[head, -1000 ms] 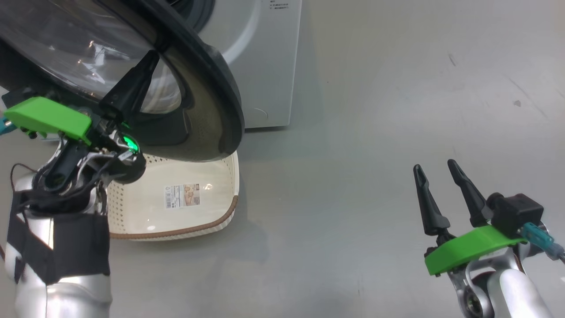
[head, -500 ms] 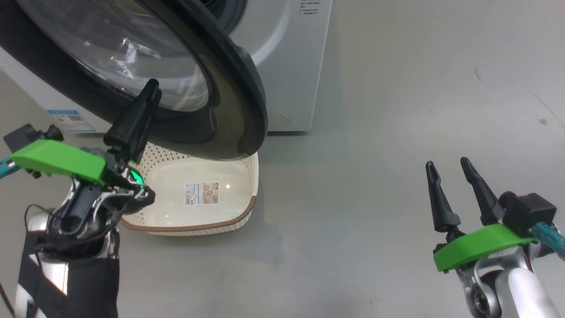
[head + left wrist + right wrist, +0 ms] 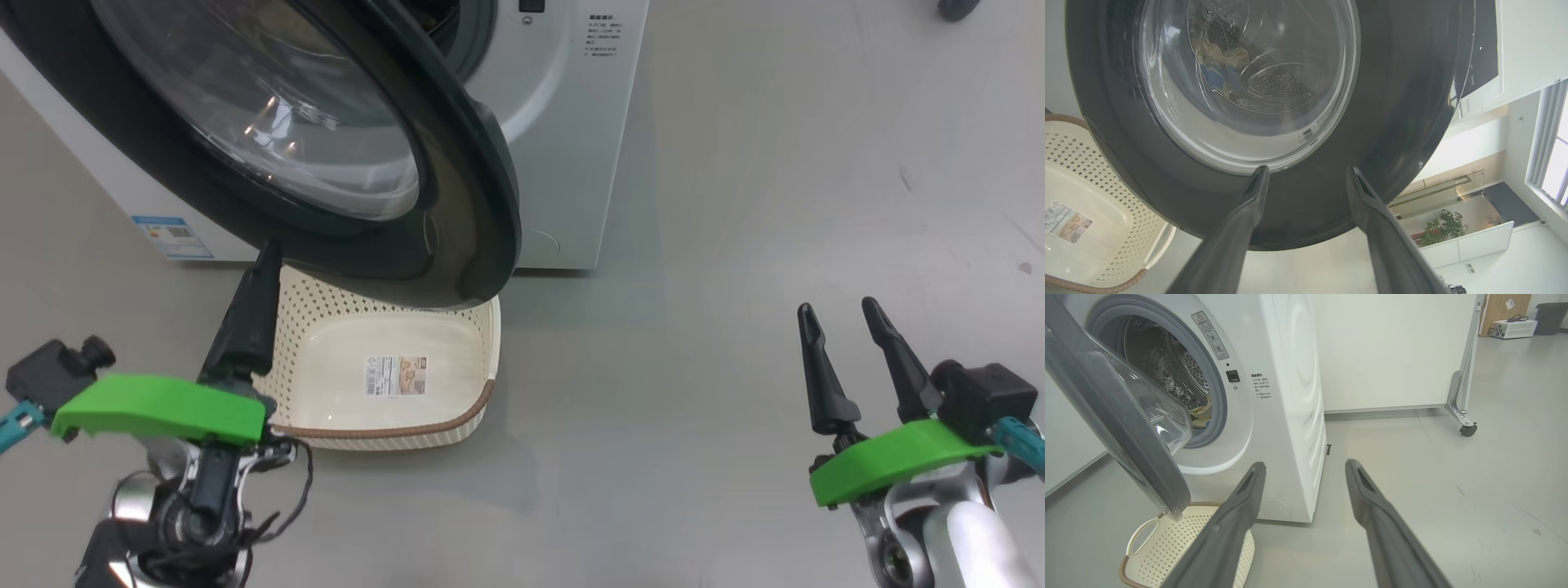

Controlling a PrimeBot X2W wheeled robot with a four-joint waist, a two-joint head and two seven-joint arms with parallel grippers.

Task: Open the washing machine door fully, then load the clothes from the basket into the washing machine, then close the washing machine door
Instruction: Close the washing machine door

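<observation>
At upper left of the head view, the washing machine door (image 3: pixel 482 188) hung half open over the basket (image 3: pixel 392 431), which held only its label (image 3: pixel 396 376); the clothes (image 3: pixel 1221 61) showed through the glass (image 3: pixel 1274 122), inside the washing machine (image 3: pixel 571 131). My left tool (image 3: pixel 1307 170), spread apart and empty, faced the black rim (image 3: pixel 1404 122); my right tool (image 3: pixel 838 307), apart too, sat at lower right. I judged closing wanted a flat push on the rim, never the glass.

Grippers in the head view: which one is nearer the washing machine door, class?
The left gripper: its fingers point at the washing machine door, at its black rim, close by. The right gripper hangs well aside, over the floor.
</observation>
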